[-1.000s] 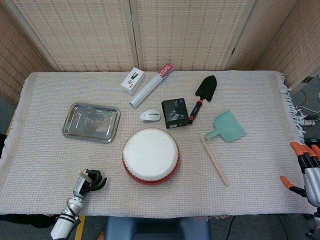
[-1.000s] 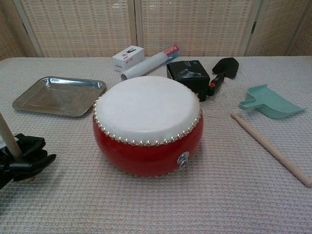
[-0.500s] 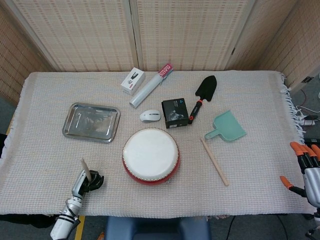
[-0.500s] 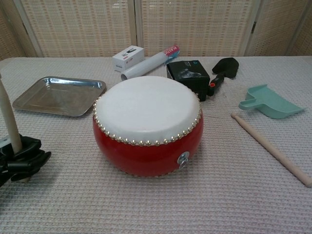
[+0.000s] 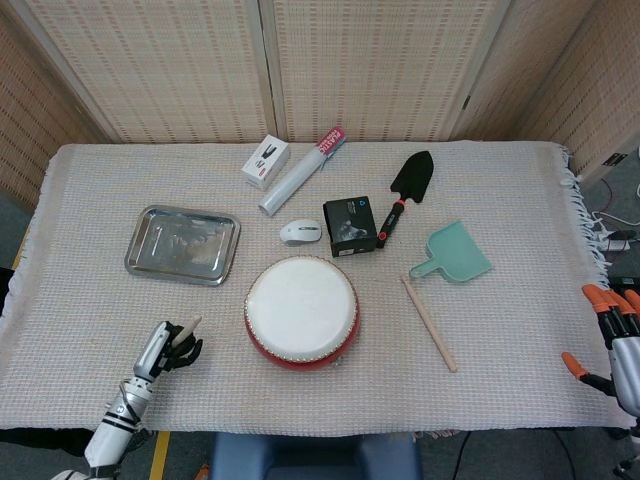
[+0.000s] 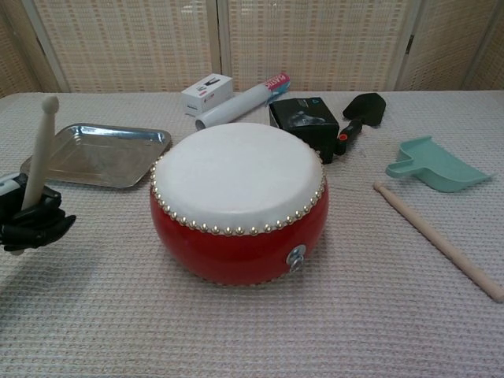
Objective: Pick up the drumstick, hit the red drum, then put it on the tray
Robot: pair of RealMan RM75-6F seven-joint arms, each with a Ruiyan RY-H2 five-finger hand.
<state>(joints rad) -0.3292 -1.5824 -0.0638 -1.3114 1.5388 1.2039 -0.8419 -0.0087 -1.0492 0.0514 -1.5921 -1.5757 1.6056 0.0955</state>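
The left hand [image 6: 30, 222] has lifted, its dark fingers wrapped around the pale wooden drumstick [image 6: 38, 153], which now tilts up beside the round red drum with its white skin [image 6: 236, 197]. The strike looks imminent. The orange-tipped right hand [image 5: 615, 335] probably idles with fingers apart. The shiny metal tray [image 5: 182, 245] waits.

Wooden drumstick [image 6: 37, 153] near-upright, left of red drum [image 6: 239, 203]; steel tray [image 6: 98, 154] behind.
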